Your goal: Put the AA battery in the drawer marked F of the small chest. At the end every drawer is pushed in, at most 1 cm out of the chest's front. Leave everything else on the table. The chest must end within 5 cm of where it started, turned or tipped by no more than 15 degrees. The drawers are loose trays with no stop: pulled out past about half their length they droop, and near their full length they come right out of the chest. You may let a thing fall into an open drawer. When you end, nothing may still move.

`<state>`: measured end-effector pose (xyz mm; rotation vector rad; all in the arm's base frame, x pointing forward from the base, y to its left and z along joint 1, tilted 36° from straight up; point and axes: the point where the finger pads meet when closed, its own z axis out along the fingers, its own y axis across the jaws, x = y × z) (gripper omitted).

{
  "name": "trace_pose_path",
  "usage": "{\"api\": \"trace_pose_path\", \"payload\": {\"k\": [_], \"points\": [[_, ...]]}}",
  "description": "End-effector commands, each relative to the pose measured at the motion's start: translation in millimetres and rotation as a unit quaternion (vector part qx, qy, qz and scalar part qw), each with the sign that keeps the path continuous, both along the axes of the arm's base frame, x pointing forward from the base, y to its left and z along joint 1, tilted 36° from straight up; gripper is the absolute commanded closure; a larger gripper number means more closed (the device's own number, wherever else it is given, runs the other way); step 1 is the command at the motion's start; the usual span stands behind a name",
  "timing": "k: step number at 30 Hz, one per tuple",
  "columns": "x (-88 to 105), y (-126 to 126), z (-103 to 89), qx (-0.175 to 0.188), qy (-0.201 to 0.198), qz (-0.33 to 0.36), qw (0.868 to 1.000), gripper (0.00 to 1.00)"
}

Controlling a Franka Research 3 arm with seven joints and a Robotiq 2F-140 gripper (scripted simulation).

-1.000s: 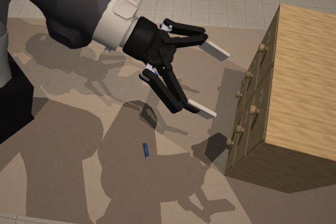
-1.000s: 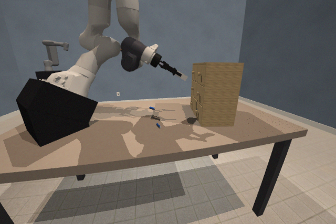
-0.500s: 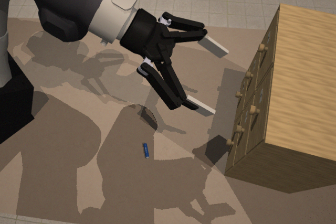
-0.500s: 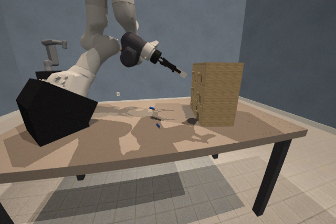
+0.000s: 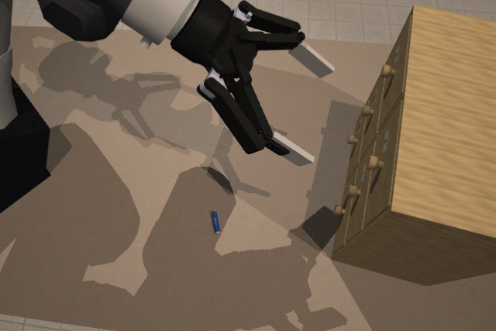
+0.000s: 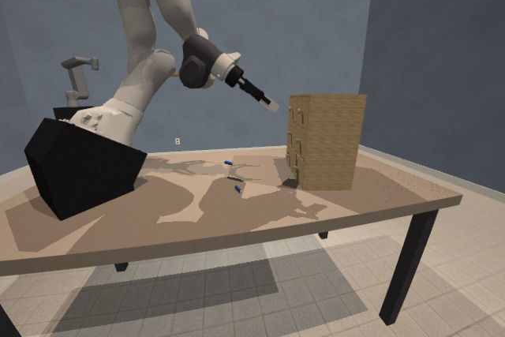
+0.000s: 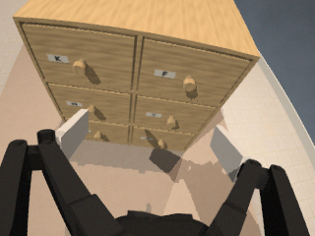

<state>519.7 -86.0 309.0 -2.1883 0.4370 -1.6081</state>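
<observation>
Fingers (image 5: pixel 311 110) apart; two batteries (image 6: pixel 237 189), six drawers (image 7: pixel 187 83).

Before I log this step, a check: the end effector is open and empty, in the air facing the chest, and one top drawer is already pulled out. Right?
Not quite. No drawer is pulled out: the wrist view shows all six fronts of the chest flush and pushed in. The rest holds: the end effector is open and empty, in the air facing the chest.

Blue AA battery (image 5: pixel 215 222) lies flat; chest (image 5: pixel 436 127) drawers seemingly shut.
</observation>
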Motion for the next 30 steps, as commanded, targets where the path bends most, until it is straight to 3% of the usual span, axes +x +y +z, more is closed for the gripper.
{"api": "trace_pose_path", "payload": {"k": [1, 9, 12, 26, 30], "points": [[-8.0, 11.8, -10.3, 0.013, 0.053, 0.033, 0.998, 0.0], [-28.8, 7.4, -2.2, 0.014, 0.126, 0.074, 0.989, 0.0], [-31.8, 6.7, -1.0, 0.014, 0.136, 0.08, 0.987, 0.0], [-70.9, -1.5, 14.2, 0.016, 0.269, 0.154, 0.951, 0.0], [-76.6, -2.7, 16.5, 0.017, 0.287, 0.165, 0.943, 0.0]]}}
